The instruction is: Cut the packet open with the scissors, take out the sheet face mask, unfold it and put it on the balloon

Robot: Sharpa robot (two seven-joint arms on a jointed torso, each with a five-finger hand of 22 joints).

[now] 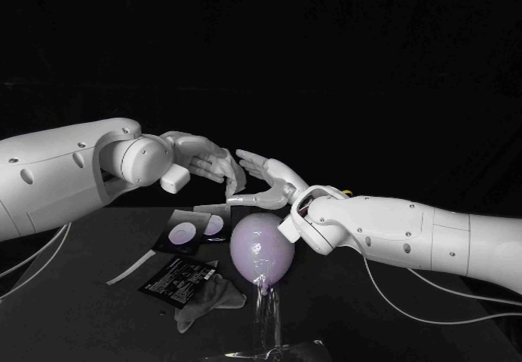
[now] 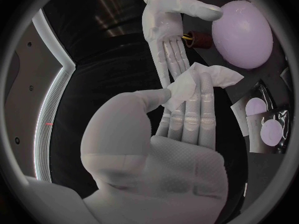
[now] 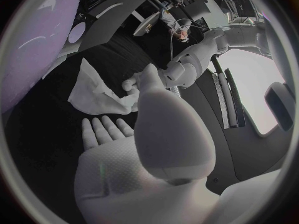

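Sheet face mask (image 2: 202, 79), folded, is pinched between the thumb and straight fingers of the left hand (image 2: 156, 149), over the table's far edge, above the balloon (image 1: 261, 245). Right hand (image 1: 266, 181) is held flat, fingers straight, nothing gripped. Mask is judged wet, limp and easily torn, so a free corner should be taken and pulled gently.

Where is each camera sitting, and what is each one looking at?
Head view: on the robot's head, looking down at the table; left hand, right hand and balloon show.
Left wrist view: behind the left hand, looking along its fingers pinching the mask, toward the right hand.
Right wrist view: behind the right hand, facing the left hand.
Shared: all show the balloon.
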